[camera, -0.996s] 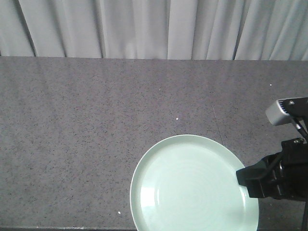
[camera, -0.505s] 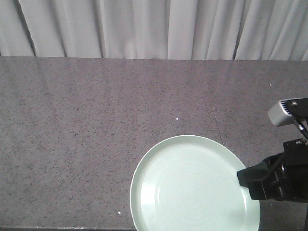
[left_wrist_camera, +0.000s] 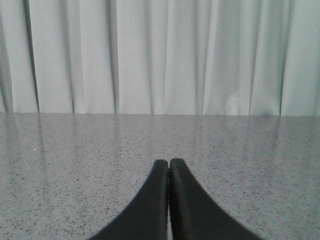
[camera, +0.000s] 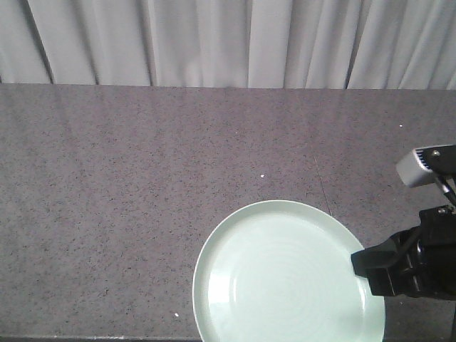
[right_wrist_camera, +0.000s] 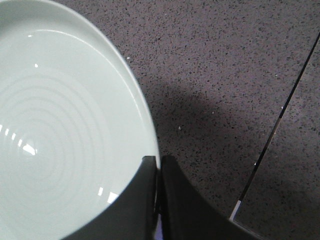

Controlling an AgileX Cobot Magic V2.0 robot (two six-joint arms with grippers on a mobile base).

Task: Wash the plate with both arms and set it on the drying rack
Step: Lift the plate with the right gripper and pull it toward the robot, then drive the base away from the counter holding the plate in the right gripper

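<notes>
**Plate [camera: 285, 278] above counter, rim held by right hand**

Item: round, pale mint-green, glossy, with a low raised rim and faint concentric rings across the well. It is held face up above the speckled grey counter [camera: 142, 178], at the near right part of it. In the front view the frame cuts off its nearest edge.

Right hand [right_wrist_camera: 157, 165]: black, closed on the plate's right rim. One finger lies over the inside of the rim and the other outside it, with the rim pinched between them. A grey-white housing [camera: 422, 165] sits above it on the arm.

Left hand [left_wrist_camera: 169, 166]: black, fingers pressed together with nothing between them, over bare counter.

Surroundings: a thin seam [right_wrist_camera: 280, 110] crosses the counter just beside the plate on its right. A pale pleated curtain [camera: 214, 43] hangs behind the counter's far edge.
</notes>
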